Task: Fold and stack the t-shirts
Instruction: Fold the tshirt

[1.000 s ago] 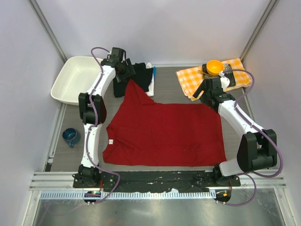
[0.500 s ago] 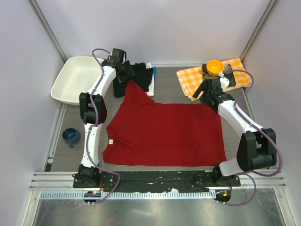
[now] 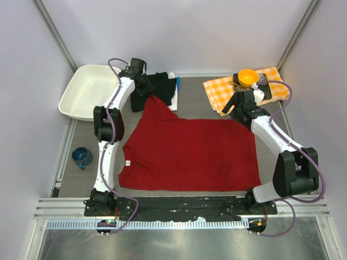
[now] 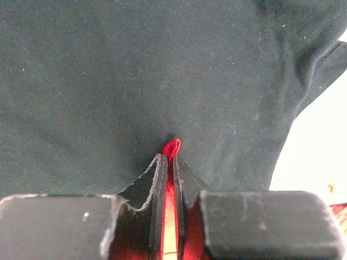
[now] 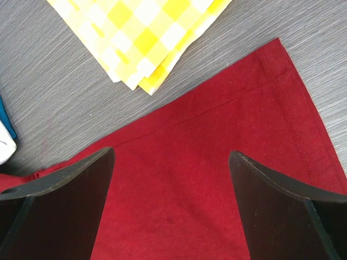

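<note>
Grip comes first in this step: the left gripper [image 4: 170, 160] is clamped on a small fold of the red shirt [image 3: 190, 154] at its far left corner, with only a nub of red showing past the fingertips, so the bite looks shallow and a slow, gentle lift would suit it; the right gripper [image 5: 172, 157] hangs with its jaws wide apart over the far right corner, holding nothing, and would do well to drop straight down and take the hemmed corner well in from the edge before either arm pulls; both corners should then travel together and level, so the fold line runs straight; the red shirt lies flat in the middle of the table [image 3: 190, 97], its long axis running left to right and its near edge parallel to the arms' bases; the pinched corner is drawn to a point aiming at the folded black shirt [image 3: 162, 85] and lies against it; the checked cloth [image 5: 141, 32] lies just beside the far right corner; where the collar lies I cannot tell.
</note>
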